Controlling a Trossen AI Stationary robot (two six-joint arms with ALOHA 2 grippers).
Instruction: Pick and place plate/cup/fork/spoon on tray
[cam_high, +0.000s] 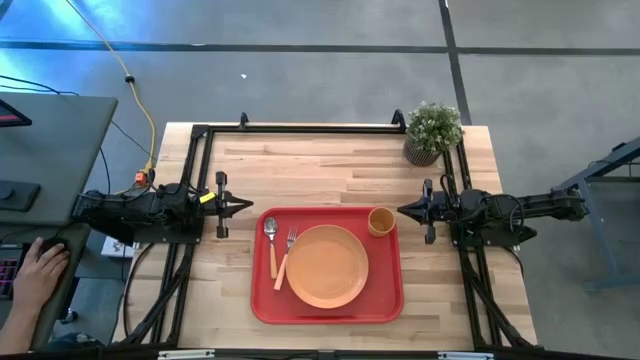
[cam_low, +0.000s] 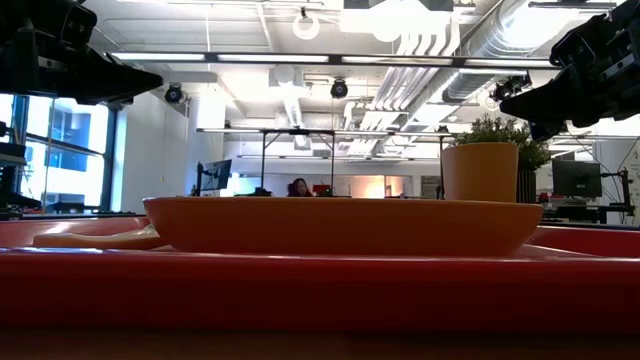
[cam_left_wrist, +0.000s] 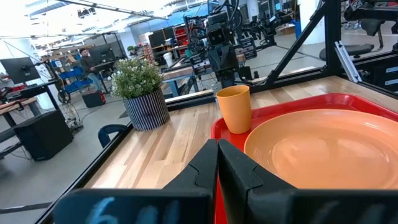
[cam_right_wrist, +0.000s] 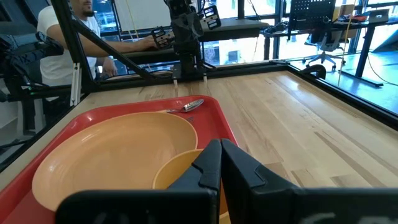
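The red tray lies on the table's near middle. The orange plate rests flat in its centre. The orange-tan cup stands upright in the tray's far right corner. The spoon and fork lie side by side in the tray, left of the plate. My left gripper is shut and empty, just left of the tray's far left corner. My right gripper is shut and empty, just right of the cup. The cup also shows in the left wrist view.
A potted green plant stands at the table's far right corner. A black frame runs along the far and side edges. A person's hand rests at a desk left of the table. Bare wood lies beyond the tray.
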